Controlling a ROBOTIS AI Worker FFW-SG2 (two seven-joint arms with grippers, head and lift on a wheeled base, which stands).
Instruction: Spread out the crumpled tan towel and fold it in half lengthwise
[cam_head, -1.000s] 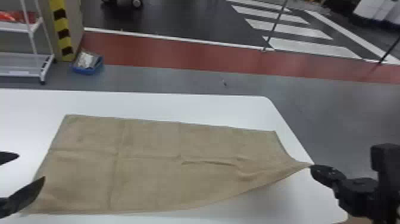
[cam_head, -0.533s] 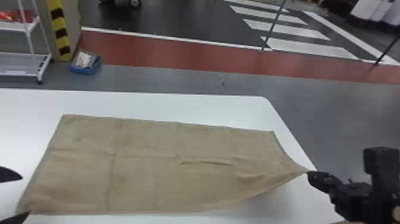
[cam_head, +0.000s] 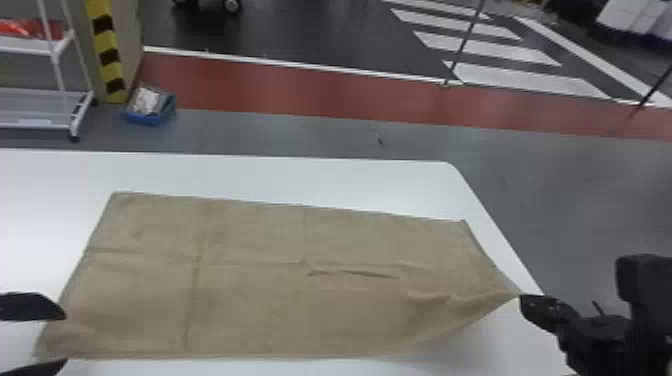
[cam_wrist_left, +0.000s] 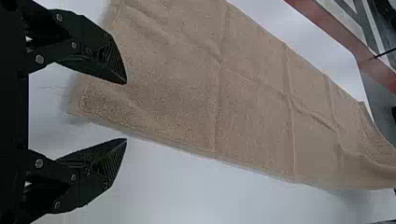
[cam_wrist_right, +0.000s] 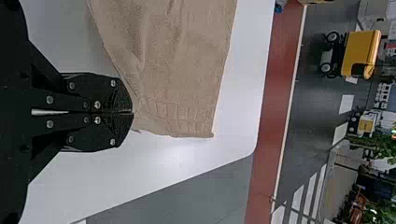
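On the floor past the far left of my worktop (cam_head: 300, 172), a blue bin (cam_head: 137, 119) holds something white and crumpled (cam_head: 146, 101) and something grey, and beside it a white rack (cam_head: 35, 122) carries red things (cam_head: 30, 28) on its upper shelf. The tan towel (cam_head: 250, 315) lies spread lengthwise in front of me, creased, with one short ridge near its middle. Between its far edge and the worktop's far edge runs a white band, widening toward the rounded far right corner; another white strip lies along the towel's near side. Its right end comes close to the worktop's slanting right edge. My right gripper (cam_head: 524, 302) is over that edge, its arm coming in from the right, fingers clenched on the towel's near right corner; the cloth there is drawn to a point and lifted slightly, with a shadow under it. My left gripper (cam_head: 65, 338) comes in from the left at the near left corner, its fingers well parted and grasping nothing. In my left wrist view one finger overlaps the towel and the other has white worktop behind it; whether either touches the cloth, I cannot tell.
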